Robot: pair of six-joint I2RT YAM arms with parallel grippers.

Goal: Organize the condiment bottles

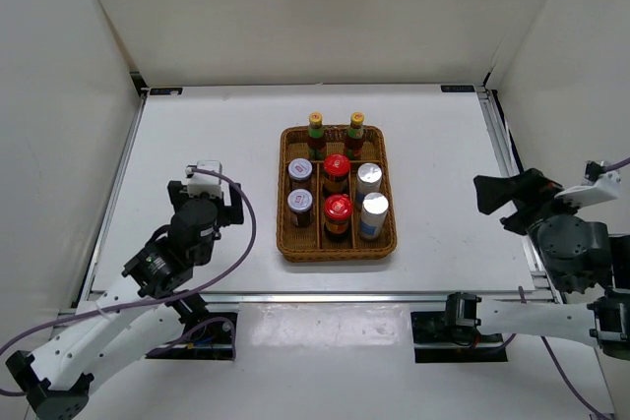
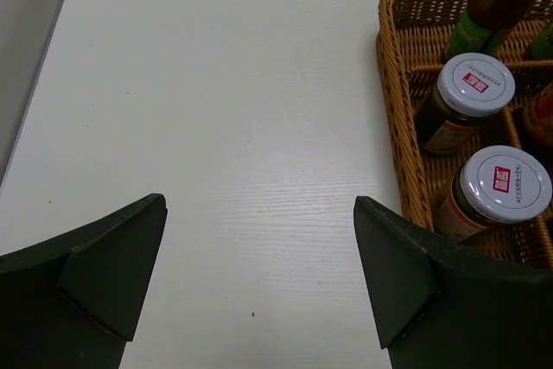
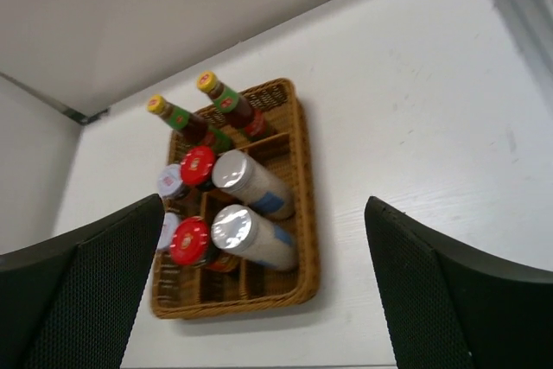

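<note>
All eight bottles stand in the brown wicker tray mid-table. Two slim yellow-capped bottles are in its far row. Two grey-lidded jars fill the left column, two red-lidded jars the middle, two silver-capped bottles the right. The left wrist view shows the grey-lidded jars at its right. The right wrist view shows the tray from above. My left gripper is open and empty left of the tray. My right gripper is open and empty at the table's right edge.
The table is white, with metal rails along its left and right edges. White walls enclose it on three sides. Purple cables trail from both arms at the near edge.
</note>
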